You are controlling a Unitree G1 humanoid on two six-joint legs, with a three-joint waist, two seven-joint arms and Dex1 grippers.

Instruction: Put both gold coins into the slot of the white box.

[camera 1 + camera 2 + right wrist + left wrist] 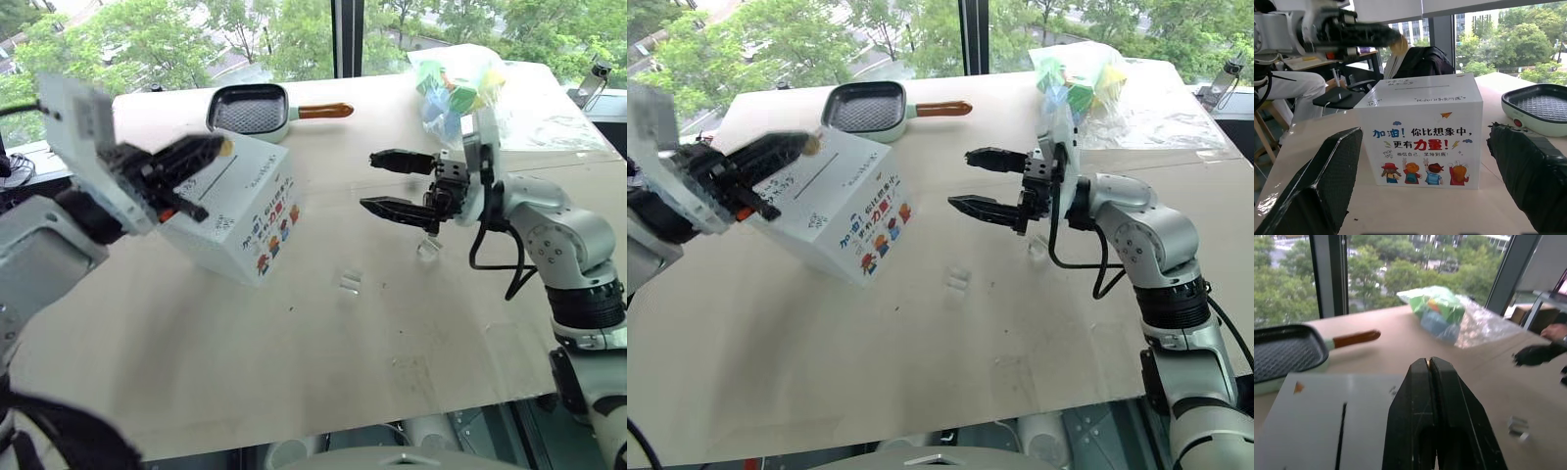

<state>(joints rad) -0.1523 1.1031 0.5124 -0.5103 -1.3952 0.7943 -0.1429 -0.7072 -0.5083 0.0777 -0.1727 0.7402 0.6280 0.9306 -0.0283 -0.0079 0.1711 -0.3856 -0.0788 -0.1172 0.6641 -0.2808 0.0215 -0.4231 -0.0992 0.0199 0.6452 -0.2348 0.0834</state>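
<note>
Your left pincer (217,148) is clamped on a gold coin (226,147), pinched at the very fingertips, and it hovers over the top face of the white box (238,211), a little off the slot (217,179). Your right pincer (390,183) hangs with its fingers spread wide and empty, well apart from the box, above the bare counter (323,362). The coin looks thin, stiff, light and slick (an edge grip like this can let it twist or squirt out), so keep the pinch across its flat faces and bring it edge-on to the slot. The second coin I cannot pick out. The cardboard box is likely light and may shift if nudged.
</note>
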